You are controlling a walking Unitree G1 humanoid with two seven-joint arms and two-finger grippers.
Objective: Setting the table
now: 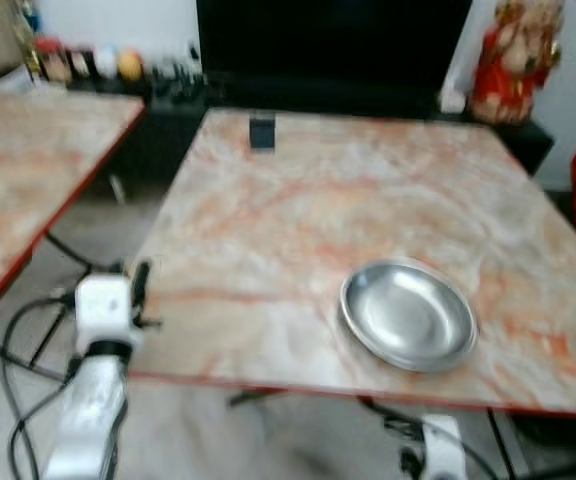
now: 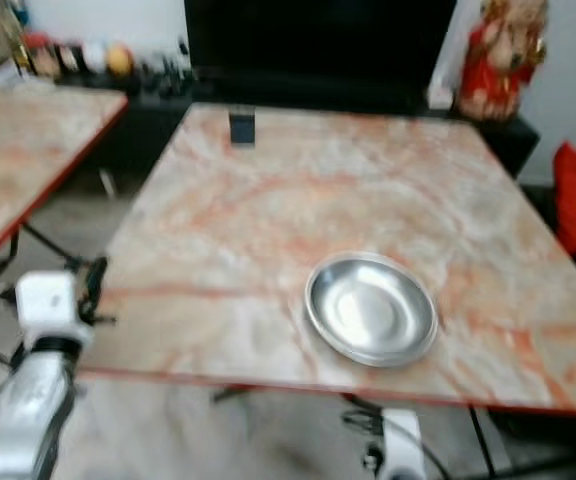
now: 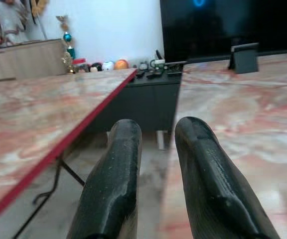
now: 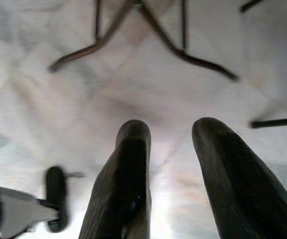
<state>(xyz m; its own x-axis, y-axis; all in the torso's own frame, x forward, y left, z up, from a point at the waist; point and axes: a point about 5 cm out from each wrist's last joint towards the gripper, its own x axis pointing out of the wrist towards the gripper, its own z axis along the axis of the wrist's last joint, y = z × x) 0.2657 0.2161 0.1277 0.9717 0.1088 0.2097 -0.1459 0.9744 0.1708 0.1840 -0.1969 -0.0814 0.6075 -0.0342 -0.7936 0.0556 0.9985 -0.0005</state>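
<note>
One steel plate (image 1: 409, 316) holding nothing, on marble table (image 1: 298, 190) near its front edge. One small black stand (image 1: 262, 133) at the table's far edge. Left gripper (image 3: 156, 164) at the table's front-left corner, fingers slightly apart, grasping nothing, well apart from plate. Right gripper (image 4: 176, 174) below the table over floor (image 4: 133, 89), fingers apart, nothing between.

A: Which parts are cut off?
B: The red figurine (image 1: 516, 55) loses its top at the frame edge; the second table (image 1: 28, 160) runs off the left.

A: Anything unreadable?
B: The small dark object (image 1: 262, 132) is blurred in the head views, but the left wrist view shows it's a stand.
</note>
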